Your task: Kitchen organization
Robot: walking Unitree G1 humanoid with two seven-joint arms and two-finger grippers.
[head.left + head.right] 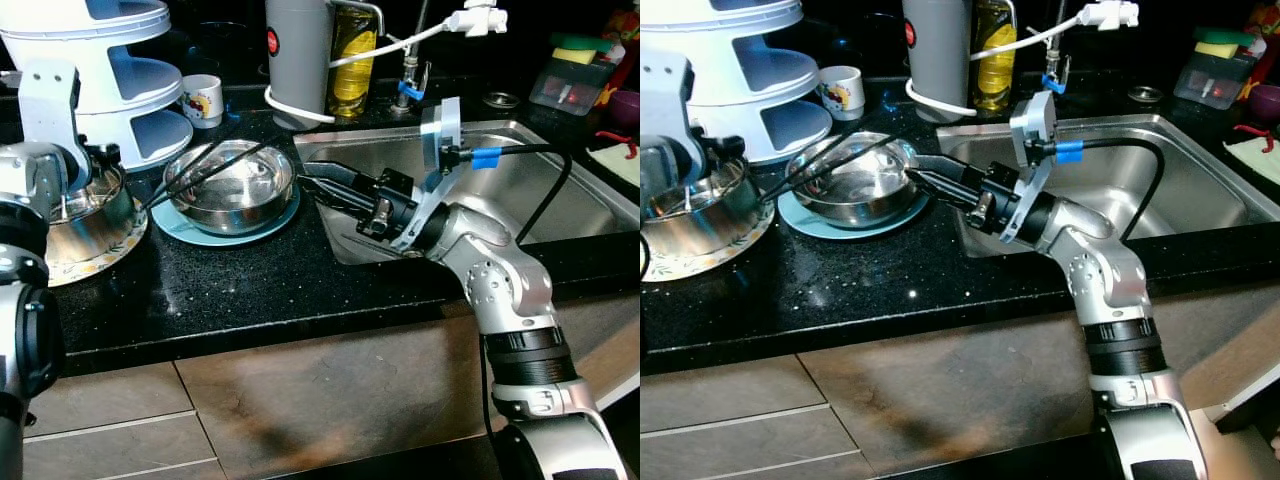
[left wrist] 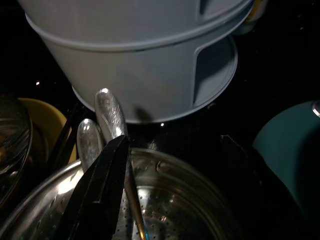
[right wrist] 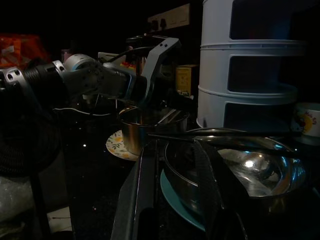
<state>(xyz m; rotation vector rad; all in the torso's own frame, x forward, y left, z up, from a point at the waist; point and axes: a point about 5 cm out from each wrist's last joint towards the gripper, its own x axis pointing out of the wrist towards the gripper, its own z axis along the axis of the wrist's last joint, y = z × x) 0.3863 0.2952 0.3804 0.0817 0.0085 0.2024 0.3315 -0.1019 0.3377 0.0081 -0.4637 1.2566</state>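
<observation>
Left of centre in the frame, the right tool (image 1: 930,180), fingers apart, should straddle the steel bowl (image 1: 232,185) rim squarely, then close without nudging the teal plate (image 1: 190,226).

no lettering reads clearly; the grey canister (image 1: 297,55) carries a possibly branded red dot.

Our left gripper (image 2: 102,195) hangs over a perforated steel colander (image 2: 165,200); two spoon handles (image 2: 111,117) rise just past the fingertips, not pinched, before a white tiered rack (image 2: 145,55).
</observation>
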